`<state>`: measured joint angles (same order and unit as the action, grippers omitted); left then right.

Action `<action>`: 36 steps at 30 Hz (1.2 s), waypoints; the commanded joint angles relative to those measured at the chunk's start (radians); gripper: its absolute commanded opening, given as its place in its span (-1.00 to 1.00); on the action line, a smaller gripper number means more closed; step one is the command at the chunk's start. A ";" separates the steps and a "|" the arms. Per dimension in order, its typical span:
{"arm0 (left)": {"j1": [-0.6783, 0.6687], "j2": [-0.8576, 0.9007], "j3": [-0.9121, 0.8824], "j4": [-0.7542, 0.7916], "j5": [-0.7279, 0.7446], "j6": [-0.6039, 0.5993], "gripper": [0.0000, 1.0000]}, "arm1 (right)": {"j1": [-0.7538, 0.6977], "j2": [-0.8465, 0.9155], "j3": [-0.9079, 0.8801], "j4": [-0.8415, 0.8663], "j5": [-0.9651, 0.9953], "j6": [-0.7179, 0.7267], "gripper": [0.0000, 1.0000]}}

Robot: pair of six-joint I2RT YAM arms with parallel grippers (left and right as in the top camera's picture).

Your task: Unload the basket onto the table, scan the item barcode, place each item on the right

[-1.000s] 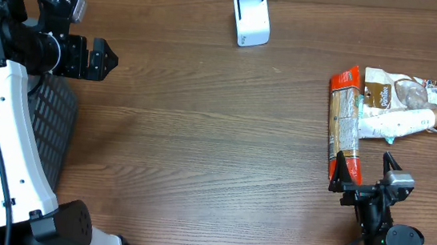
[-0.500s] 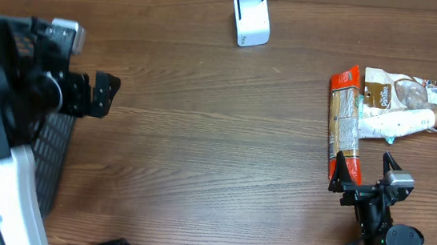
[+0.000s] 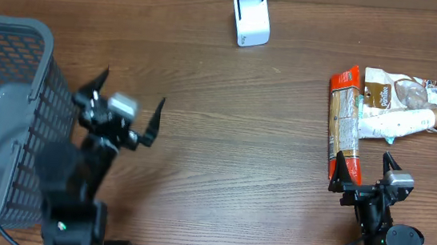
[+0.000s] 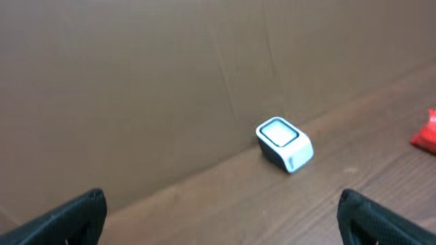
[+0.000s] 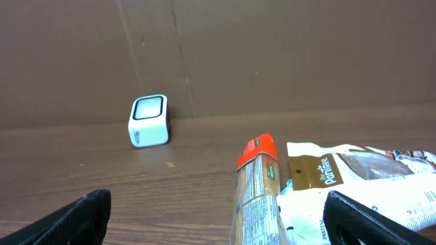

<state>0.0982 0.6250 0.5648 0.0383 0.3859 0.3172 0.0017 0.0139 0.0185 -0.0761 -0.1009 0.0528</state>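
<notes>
Nearly finished. Left gripper and right gripper spread wide, empty. Snacks lying at right edge of bench; scanner idle at far edge.

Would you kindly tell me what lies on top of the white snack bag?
A white tube lies across the snack bag along its near edge; whatever is printed beneath the tube is covered.

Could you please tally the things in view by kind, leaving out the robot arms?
Scanner: 1
Snack packs: 2 (orange packet, brown-and-white bag)
White tube: 1
Mesh basket: 1
Total: 5
</notes>
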 commanded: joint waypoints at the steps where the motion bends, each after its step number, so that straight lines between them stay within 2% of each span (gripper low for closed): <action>1: -0.003 -0.119 -0.180 0.089 -0.019 -0.008 0.99 | 0.004 -0.011 -0.011 0.003 -0.005 0.004 1.00; 11: -0.008 -0.429 -0.479 0.122 -0.117 -0.045 0.99 | 0.004 -0.011 -0.011 0.003 -0.005 0.004 1.00; 16: -0.010 -0.543 -0.560 0.056 -0.127 -0.071 0.99 | 0.004 -0.011 -0.011 0.003 -0.005 0.004 1.00; 21: -0.014 -0.621 -0.560 -0.087 -0.135 -0.071 0.99 | 0.004 -0.011 -0.011 0.003 -0.005 0.004 1.00; 36: -0.014 -0.621 -0.560 -0.092 -0.131 -0.093 0.99 | 0.004 -0.011 -0.011 0.003 -0.005 0.004 1.00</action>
<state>0.0910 0.0174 0.0090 -0.0528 0.2642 0.2386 0.0017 0.0139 0.0185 -0.0765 -0.1009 0.0521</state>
